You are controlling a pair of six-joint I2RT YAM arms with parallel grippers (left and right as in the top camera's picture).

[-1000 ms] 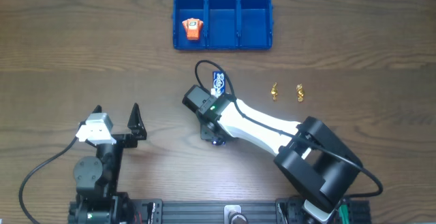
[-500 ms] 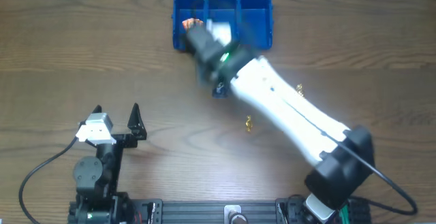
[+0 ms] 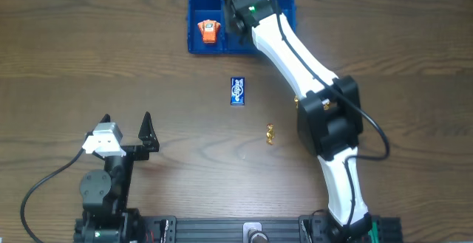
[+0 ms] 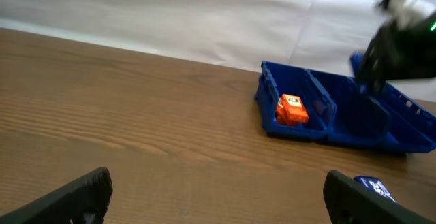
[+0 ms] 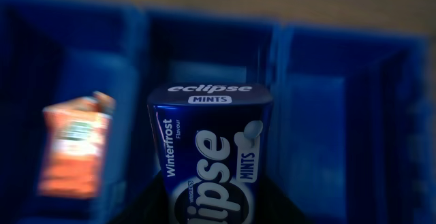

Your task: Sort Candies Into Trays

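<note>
The right gripper (image 3: 238,3) clamps a dark-blue rectangular mint box (image 5: 211,149) over the blue plastic three-bin tray (image 3: 240,50), seemingly to release it into the middle bin; the left gripper (image 3: 126,120) has its jaws apart.

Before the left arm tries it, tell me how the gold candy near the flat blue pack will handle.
The gold candy looks tiny, so it is probably light and easily knocked away. Its shiny wrapper may slip in a pinch.

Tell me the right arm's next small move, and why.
Probably lower the right claw a little and let go: it holds the mint box above the blue tray, lined up with the middle compartment, while the orange candy lies in the one beside it.
</note>
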